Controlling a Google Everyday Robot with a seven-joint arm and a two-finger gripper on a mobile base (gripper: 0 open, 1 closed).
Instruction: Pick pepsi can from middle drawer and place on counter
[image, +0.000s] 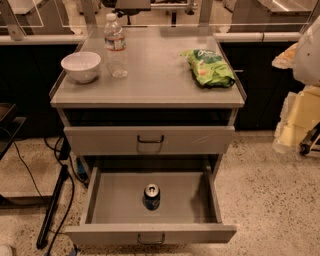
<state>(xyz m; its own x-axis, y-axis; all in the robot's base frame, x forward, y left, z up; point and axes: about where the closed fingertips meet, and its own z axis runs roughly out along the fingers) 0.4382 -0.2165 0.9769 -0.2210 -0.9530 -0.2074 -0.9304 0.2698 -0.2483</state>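
drawer (107, 206) open-topped, can (151, 196) alone (claw in view)

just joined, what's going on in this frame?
Nothing is being handled yet. The pepsi can stands upright in the open middle drawer, with nothing touching it. The gripper is in view. On the counter above sit a white bowl, a water bottle and a green snack bag.

The can (151, 196) stands upright in the middle of the open drawer (112, 202), below a shut drawer (150, 139), while the tabletop (155, 82) carries a bowl (81, 66), a bottle (115, 45) and a green bag (209, 67); the end effector is in view.
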